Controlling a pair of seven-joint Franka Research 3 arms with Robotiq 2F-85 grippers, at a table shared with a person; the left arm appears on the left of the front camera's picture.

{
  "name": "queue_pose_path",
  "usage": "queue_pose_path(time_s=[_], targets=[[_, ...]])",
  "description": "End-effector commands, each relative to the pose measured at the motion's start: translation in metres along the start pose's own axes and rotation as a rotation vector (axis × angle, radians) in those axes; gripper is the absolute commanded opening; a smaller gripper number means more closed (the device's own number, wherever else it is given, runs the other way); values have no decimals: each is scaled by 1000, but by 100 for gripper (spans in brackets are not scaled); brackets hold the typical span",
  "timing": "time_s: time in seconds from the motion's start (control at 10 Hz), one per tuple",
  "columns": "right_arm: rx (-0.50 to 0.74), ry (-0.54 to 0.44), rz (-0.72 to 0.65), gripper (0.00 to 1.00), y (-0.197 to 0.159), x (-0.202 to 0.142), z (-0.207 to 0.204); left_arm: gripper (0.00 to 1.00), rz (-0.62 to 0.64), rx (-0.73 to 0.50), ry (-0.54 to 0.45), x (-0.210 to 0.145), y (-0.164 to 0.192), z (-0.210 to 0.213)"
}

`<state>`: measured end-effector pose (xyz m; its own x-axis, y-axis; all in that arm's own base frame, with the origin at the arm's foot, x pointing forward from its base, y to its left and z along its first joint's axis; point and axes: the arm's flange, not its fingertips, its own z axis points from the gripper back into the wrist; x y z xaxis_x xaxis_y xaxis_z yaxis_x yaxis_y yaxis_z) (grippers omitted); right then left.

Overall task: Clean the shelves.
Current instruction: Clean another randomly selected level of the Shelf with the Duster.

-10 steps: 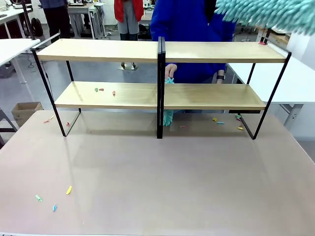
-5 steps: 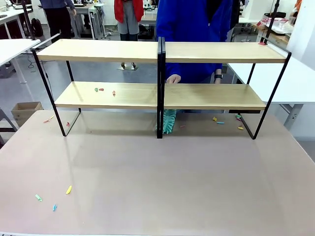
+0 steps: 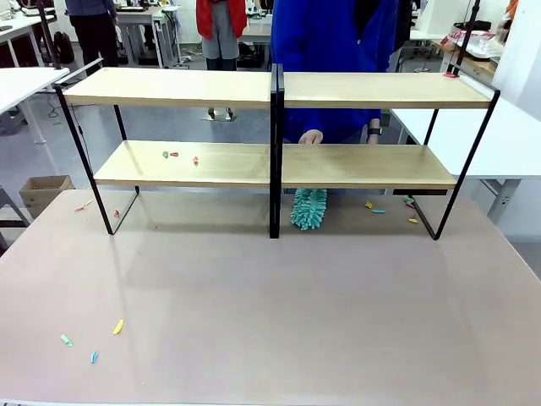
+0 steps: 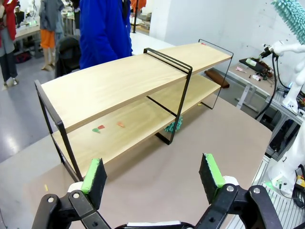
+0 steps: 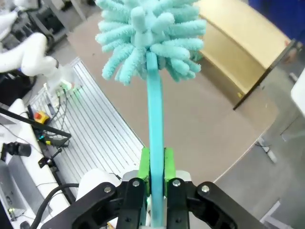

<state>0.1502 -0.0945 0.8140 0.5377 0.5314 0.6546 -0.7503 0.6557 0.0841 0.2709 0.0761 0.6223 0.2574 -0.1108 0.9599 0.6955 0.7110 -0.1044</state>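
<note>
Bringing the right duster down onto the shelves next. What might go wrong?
The person's hand is at the back of the lower shelf; a sweep there may strike it. Scraps on that shelf may just fall onto the table. The right gripper pinches the duster by its handle end; it may twist.

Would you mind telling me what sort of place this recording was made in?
Probably a robotics lab or workshop: equipment-laden work tables stand behind the person, and an emergency-stop box and loose cables lie near a ribbed metal base plate.
</note>
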Motion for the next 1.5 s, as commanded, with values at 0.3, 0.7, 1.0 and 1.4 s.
queue_pose_path(time_s=[0.3, 0.7, 1.0, 1.4], targets=[[-402, 317, -346, 13, -28, 156, -136, 100, 3, -7, -2, 0, 0, -1], [-322, 427, -150, 13, -19, 136, -152, 100, 3, -7, -2, 0, 0, -1], [-468, 486, -233, 13, -25, 164, -206, 100, 3, -7, -2, 0, 0, -1], [-515, 619, -401, 13, -54, 221, -261, 100, 3, -7, -2, 0, 0, -1]])
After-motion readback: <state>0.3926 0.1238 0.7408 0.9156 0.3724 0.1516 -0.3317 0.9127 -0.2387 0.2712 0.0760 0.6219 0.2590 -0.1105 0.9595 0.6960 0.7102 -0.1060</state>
